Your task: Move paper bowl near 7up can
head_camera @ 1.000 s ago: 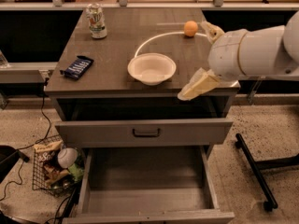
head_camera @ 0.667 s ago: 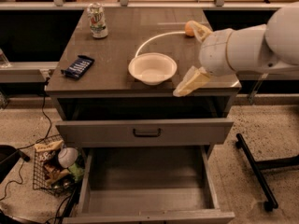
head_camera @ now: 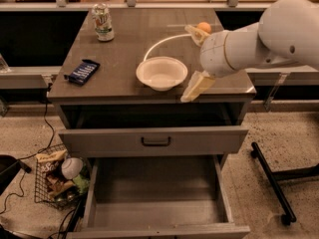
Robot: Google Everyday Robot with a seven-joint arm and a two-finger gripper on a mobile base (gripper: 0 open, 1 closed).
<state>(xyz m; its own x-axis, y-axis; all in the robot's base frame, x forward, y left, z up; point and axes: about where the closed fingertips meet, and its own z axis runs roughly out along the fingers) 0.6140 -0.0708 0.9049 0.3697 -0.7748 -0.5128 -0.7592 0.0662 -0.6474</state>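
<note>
The round off-white paper bowl (head_camera: 162, 72) sits front-centre on the brown counter (head_camera: 124, 51), well apart from the silver-green 7up can (head_camera: 102, 22). The hand (head_camera: 188, 63) is released, just right of the bowl.

On the table (head_camera: 124, 54), the paper bowl (head_camera: 162, 72) sits near the front edge, right of the middle. The 7up can (head_camera: 103, 22) stands at the back left, well apart from the bowl. A snack packet (head_camera: 83, 71) lies by the left edge. My gripper (head_camera: 196, 59) hangs just right of the bowl, fingers spread: one over the front edge, the other back beside a fruit (head_camera: 204, 27). Below, the bottom drawer (head_camera: 154, 208) juts forward, with a basket (head_camera: 50, 183) on the floor to its left.
</note>
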